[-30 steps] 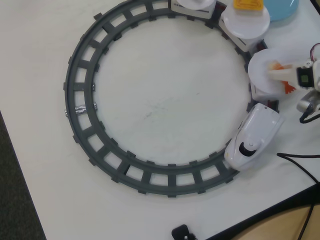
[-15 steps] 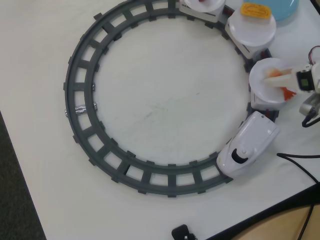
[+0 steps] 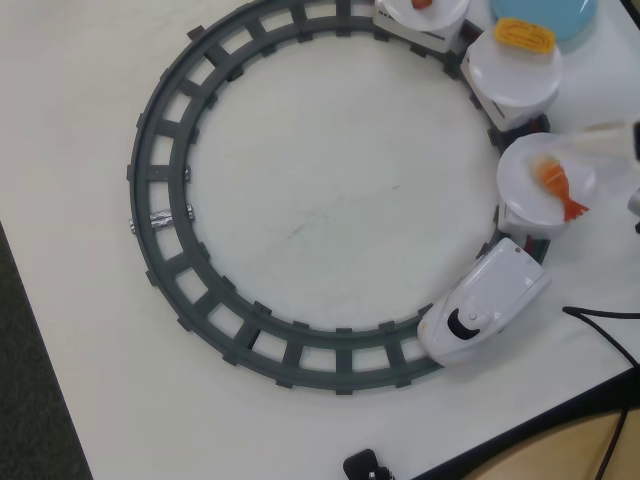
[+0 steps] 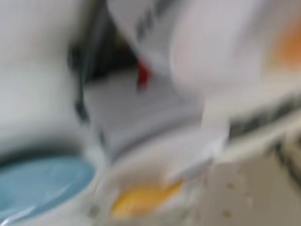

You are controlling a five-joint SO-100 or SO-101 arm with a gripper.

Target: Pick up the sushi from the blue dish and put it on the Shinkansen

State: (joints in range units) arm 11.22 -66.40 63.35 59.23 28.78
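In the overhead view the shrimp sushi [image 3: 560, 187] lies on the round white plate of the first car behind the Shinkansen's nose car [image 3: 485, 303], at the right of the grey track. The light blue dish [image 3: 548, 12] is at the top right edge with nothing showing on its visible part. My gripper [image 3: 598, 143] is a blurred white shape coming in from the right edge, just above and beside the sushi. I cannot tell how its jaws stand. The wrist view is badly blurred; it shows the blue dish [image 4: 42, 183] at lower left and a faint orange patch at the right edge.
A yellow egg piece [image 3: 524, 35] sits on the second car's plate, also in the wrist view [image 4: 141, 197]. A red-and-white piece [image 3: 421, 3] rides the third car at the top edge. The grey circular track [image 3: 160, 220] fills the table's middle. A black cable [image 3: 600, 318] lies at the right.
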